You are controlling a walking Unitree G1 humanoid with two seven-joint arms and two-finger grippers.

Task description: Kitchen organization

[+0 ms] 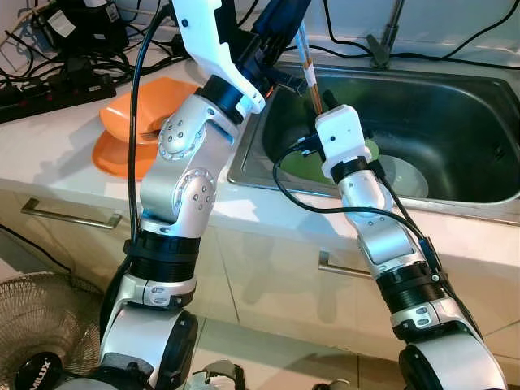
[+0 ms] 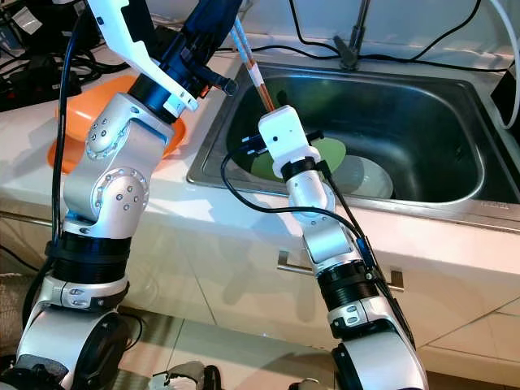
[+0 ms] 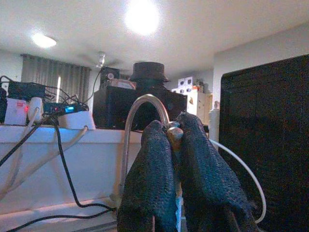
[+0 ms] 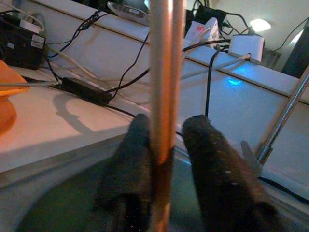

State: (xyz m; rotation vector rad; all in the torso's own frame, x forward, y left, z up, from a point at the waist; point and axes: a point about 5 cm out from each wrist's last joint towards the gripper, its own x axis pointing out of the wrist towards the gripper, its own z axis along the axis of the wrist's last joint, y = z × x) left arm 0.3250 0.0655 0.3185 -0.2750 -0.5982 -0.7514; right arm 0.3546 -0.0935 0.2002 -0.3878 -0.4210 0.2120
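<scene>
A pair of pale chopsticks (image 1: 308,73) with brown tips slants over the left end of the steel sink (image 1: 244,172). My left gripper (image 1: 284,28) is raised above the sink's back left corner and is shut on their upper end (image 3: 174,134). My right gripper (image 4: 169,123) reaches up from the sink's front edge, its white wrist housing (image 1: 341,138) just below the sticks' lower end. In the right wrist view the chopsticks (image 4: 161,96) stand between its fingers, against one finger, with a small gap to the other finger (image 4: 212,145).
A green plate (image 1: 296,168) and a white dish (image 1: 404,176) lie in the sink. Orange plates (image 1: 134,122) sit on the counter left of it. A faucet (image 1: 388,36) stands behind, with power strips and cables (image 1: 57,85) at the back left. A fan (image 1: 41,325) is on the floor.
</scene>
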